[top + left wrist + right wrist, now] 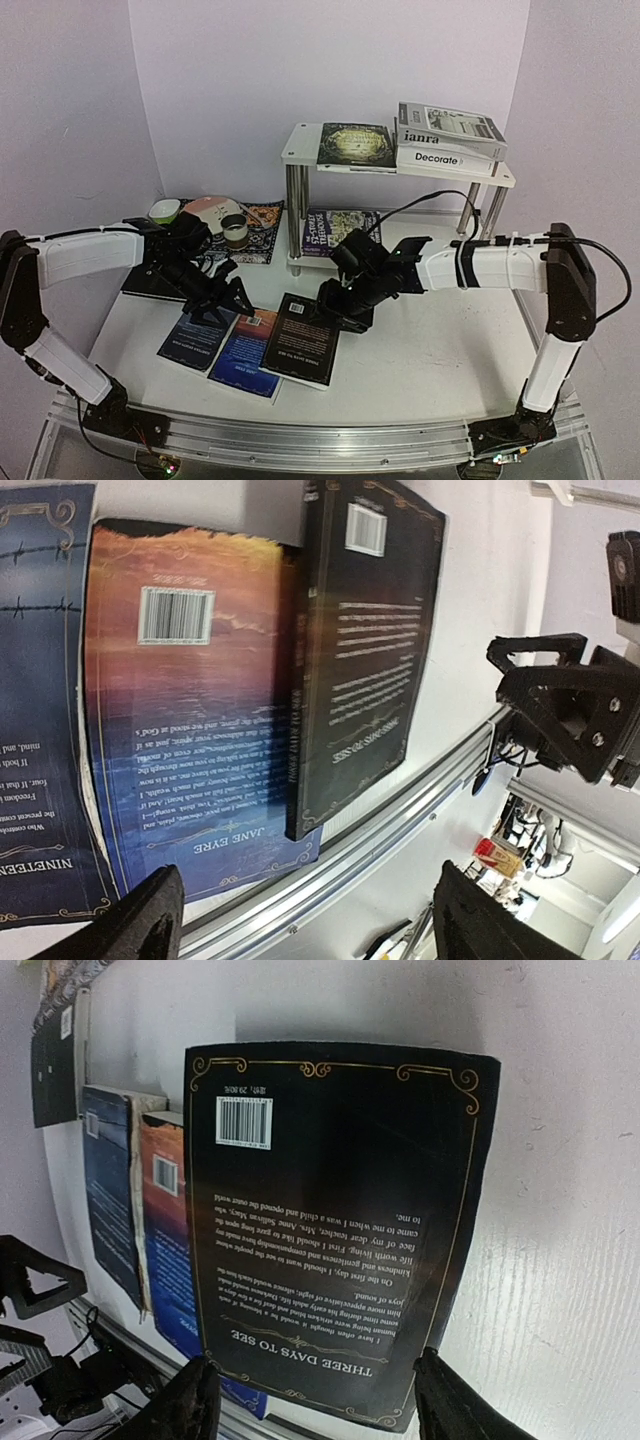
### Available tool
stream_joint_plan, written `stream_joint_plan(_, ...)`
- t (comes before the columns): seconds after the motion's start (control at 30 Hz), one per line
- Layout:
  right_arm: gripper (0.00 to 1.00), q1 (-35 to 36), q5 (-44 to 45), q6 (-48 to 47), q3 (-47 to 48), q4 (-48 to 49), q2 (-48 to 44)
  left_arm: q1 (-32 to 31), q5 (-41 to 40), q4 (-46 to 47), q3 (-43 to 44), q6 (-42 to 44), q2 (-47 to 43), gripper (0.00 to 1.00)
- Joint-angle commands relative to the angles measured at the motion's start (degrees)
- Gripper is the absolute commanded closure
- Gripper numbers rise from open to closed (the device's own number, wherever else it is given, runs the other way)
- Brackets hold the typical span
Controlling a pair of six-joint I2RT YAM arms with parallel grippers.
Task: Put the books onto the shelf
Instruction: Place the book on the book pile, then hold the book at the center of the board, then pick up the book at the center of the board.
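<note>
Books: three lie flat, back covers up, in a row on the white surface [430, 350] nearest the arm bases. A navy book [195, 338] is on the left, a blue-and-orange "Jane Eyre" [245, 355] is in the middle, and a black "Three Days to See" [303, 340] is on the right. The black book's long edge overlaps the Jane Eyre, and the navy book sits just beside the Jane Eyre's other edge. The left gripper [310, 925] hangs over the far ends of the navy and Jane Eyre books with its jaws wide and nothing between them. The right gripper [320, 1405] is over the far right part of the black book. Its fingers [200, 1400] are spread wide to either side of the cover and hold nothing. Contact with the cover cannot be told. Further back on the left, a patterned placemat [262, 240] carries a cup [235, 230]. A green-rimmed bowl [165, 210] stands near it. At the far side stands the shelf [300, 150], with white boards on chrome legs. Its lower board holds a purple paperback [335, 228] lying flat. The top board carries a dark green book [355, 145] on the left and the white "Decorate" [445, 160] on the right. The grey-white "janra" [450, 128] is stacked on the Decorate.
</note>
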Motion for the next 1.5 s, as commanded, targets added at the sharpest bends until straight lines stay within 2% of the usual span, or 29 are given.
stream_joint_plan(0.0,0.45,0.0,-1.5,-3.6,1.9,-7.6,3.8,-0.6,-0.4,-0.3,2.2,0.9,3.2,0.17)
stream_joint_plan(0.07,0.58,0.0,-2.6,-3.9,2.2,-7.6,5.6,-0.8,0.7,0.1,3.0,0.8,5.4,0.20)
stream_joint_plan(0.17,0.70,0.0,-3.7,-3.9,2.6,-7.7,7.5,-1.2,1.8,1.1,3.9,0.5,7.9,0.23)
stream_joint_plan(0.5,0.75,-0.4,-6.7,-3.9,2.8,-7.9,11.0,-3.9,4.1,4.7,6.5,-1.0,13.4,0.20)
stream_joint_plan(0.7,1.00,-0.4,-8.7,-4.3,3.2,-7.3,12.8,-4.4,4.9,6.6,7.5,-1.3,16.8,0.20)
stream_joint_plan(1.03,1.00,-0.4,-10.3,-4.7,3.5,-6.2,13.9,-6.7,5.8,9.3,9.3,-2.7,21.5,0.25)
stream_joint_plan(1.27,1.00,-0.5,-11.6,-5.3,4.7,-6.2,15.0,-7.2,7.1,12.8,9.4,-3.9,22.4,0.46)
stream_joint_plan(1.33,1.00,-0.3,-12.1,-5.4,5.2,-6.1,15.4,-7.3,7.4,13.7,9.5,-4.5,22.7,0.59)
stream_joint_plan(1.47,1.00,-0.4,-12.8,-5.4,6.0,-6.0,16.0,-7.3,5.8,14.1,10.0,-4.8,21.2,0.89)
